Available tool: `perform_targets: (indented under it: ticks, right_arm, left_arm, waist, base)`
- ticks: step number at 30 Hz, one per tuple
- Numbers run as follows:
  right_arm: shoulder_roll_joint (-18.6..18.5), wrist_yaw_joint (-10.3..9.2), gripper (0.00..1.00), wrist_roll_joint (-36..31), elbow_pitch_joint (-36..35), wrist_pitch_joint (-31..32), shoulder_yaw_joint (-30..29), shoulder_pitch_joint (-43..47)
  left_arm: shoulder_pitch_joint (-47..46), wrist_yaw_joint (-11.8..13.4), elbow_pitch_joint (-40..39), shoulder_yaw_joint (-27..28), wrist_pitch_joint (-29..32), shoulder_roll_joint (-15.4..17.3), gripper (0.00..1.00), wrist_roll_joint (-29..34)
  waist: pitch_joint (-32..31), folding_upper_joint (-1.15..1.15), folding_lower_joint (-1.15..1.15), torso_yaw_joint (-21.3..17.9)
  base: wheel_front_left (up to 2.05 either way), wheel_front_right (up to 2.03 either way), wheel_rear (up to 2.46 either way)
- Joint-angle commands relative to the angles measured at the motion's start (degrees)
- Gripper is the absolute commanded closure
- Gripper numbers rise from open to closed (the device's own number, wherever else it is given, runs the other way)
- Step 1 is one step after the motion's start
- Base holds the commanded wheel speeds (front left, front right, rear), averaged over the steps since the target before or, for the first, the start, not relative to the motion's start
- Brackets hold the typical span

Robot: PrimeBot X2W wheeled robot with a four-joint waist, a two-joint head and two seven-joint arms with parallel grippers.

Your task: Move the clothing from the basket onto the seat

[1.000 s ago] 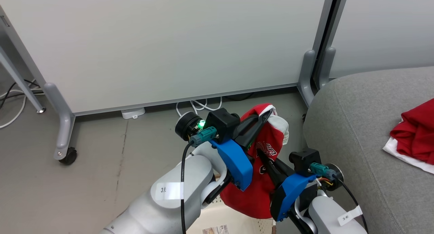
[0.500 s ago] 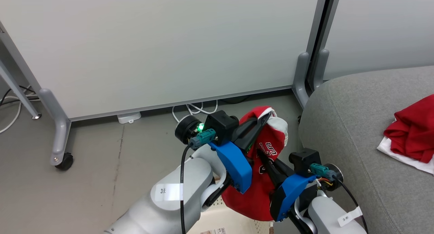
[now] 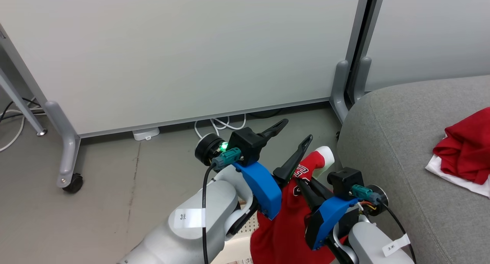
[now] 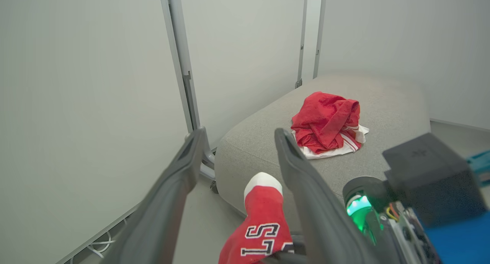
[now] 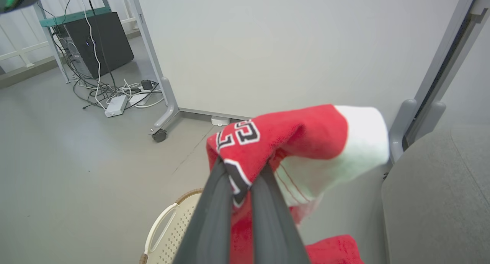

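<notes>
The red jersey (image 3: 285, 229) with white trim and black-and-white lettering hangs above the basket (image 3: 235, 248), pinched in my right gripper (image 3: 300, 180), which is shut on it. My left gripper (image 3: 294, 132) stands open just left of the jersey's white-tipped top fold, with nothing between its fingers. In the left wrist view the open gripper (image 4: 237, 141) frames the jersey (image 4: 262, 225) below. The right wrist view shows the gripper (image 5: 241, 172) clamped on the jersey (image 5: 298, 137), with the basket (image 5: 168, 233) underneath. A second red garment (image 3: 465, 149) lies crumpled on the grey seat (image 3: 402, 141).
White partition panels (image 3: 191, 46) on grey castor feet (image 3: 71, 157) stand behind, close to the seat's left edge. Cables and a power strip (image 3: 145, 134) lie at the panel's foot. A black computer case (image 5: 103, 38) with tangled cables sits further off.
My left gripper has opened and let go of the jersey. The jersey's top has dropped and it now hangs from the right gripper alone.
</notes>
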Motion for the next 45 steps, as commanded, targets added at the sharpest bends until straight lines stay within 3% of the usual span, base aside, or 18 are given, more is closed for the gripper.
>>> perform_targets:
  ticks: [1,10,20,33,45]
  right_arm:
    - [0.1,0.01,1.0,-0.1,-0.2,-0.3,-0.2,0.2]
    - [0.1,0.01,1.0,-0.7,-1.0,-0.6,-1.4,0.7]
    - [-0.2,0.01,1.0,-2.2,-4.1,-0.4,-3.8,1.9]
    - [-0.3,0.01,1.0,-3.8,-10.5,1.7,-6.2,4.2]
    - [-0.2,0.01,1.0,-4.4,-13.1,2.9,-7.5,6.1]
  left_arm:
    - [0.8,-0.1,0.3,0.7,-0.3,0.0,0.0,0.5]
    - [5.7,-0.1,0.3,6.2,-0.3,0.2,0.0,5.4]
    - [16.7,-0.1,-6.6,16.3,-0.3,2.6,0.0,15.3]
    - [27.7,-0.1,-13.7,28.2,-0.3,4.1,0.0,22.4]
    - [30.9,-0.1,-15.6,32.3,-0.3,4.0,0.0,24.9]
  waist:
    - [0.0,0.0,0.0,0.0]
    - [0.5,0.0,0.0,0.5]
    - [1.7,0.0,0.0,1.9]
    - [3.0,0.0,0.0,2.5]
    - [3.2,0.0,0.0,2.4]
  base:
    - [0.0,0.0,0.0]
    - [0.0,0.0,0.0]
    - [0.0,0.0,0.0]
    - [0.0,0.0,0.0]
    - [0.0,0.0,0.0]
